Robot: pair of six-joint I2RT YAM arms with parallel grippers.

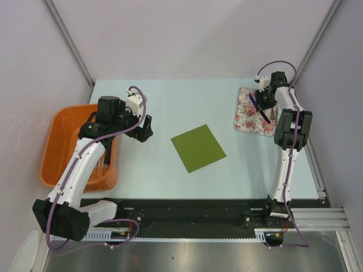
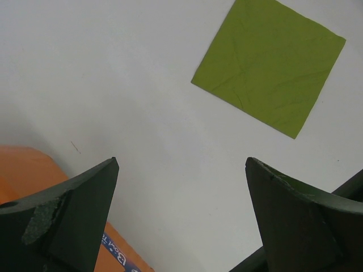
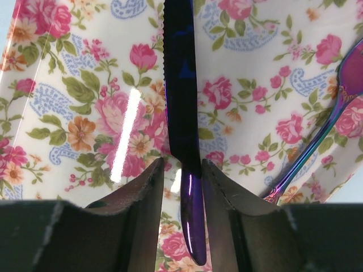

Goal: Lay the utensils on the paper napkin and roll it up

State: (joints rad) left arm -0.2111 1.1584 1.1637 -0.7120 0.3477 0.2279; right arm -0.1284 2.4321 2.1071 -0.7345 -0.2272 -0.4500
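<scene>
The olive-green paper napkin [image 1: 198,148] lies flat mid-table and also shows in the left wrist view [image 2: 269,62]. The utensils lie on the floral pad [image 1: 249,116] at the far right. My right gripper [image 1: 262,102] is down on the pad. In the right wrist view it [image 3: 181,164] straddles the dark blue-purple knife [image 3: 180,85] at its handle. Its jaws are nearly closed: the right finger touches the handle and a slim gap shows on the left. A second purple utensil [image 3: 334,102] lies to the right. My left gripper [image 1: 142,133] hovers open and empty left of the napkin [image 2: 181,161].
An orange basket [image 1: 68,141] stands at the table's left edge, under the left arm, and its rim shows in the left wrist view [image 2: 22,175]. The floral pad [image 3: 85,85] fills the right wrist view. Grey walls enclose the table on three sides.
</scene>
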